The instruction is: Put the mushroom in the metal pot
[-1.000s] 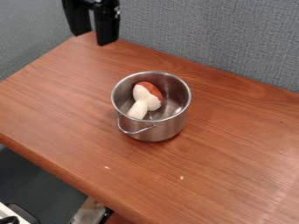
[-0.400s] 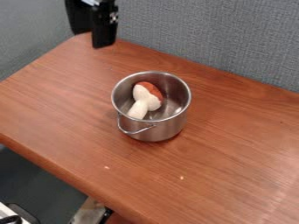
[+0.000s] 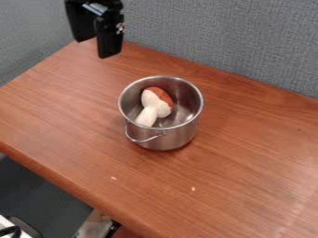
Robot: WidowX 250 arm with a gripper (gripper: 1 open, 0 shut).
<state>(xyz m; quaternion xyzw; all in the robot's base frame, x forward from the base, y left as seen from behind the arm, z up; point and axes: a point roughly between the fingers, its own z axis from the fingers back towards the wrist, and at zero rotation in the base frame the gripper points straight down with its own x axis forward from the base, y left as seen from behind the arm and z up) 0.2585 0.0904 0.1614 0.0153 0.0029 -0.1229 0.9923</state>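
The black pincer (image 3: 99, 37) hangs above the far left corner of the wooden counter (image 3: 248, 167), fingers pointing down, spread apart and holding nothing. Well clear of it, lower and to the right in the camera view, stands the metal pot (image 3: 161, 113), its loop handle turned toward the near edge. The mushroom (image 3: 154, 106) lies inside the pot, reddish-brown cap leaning on the wall, cream stem slanting toward the near left.
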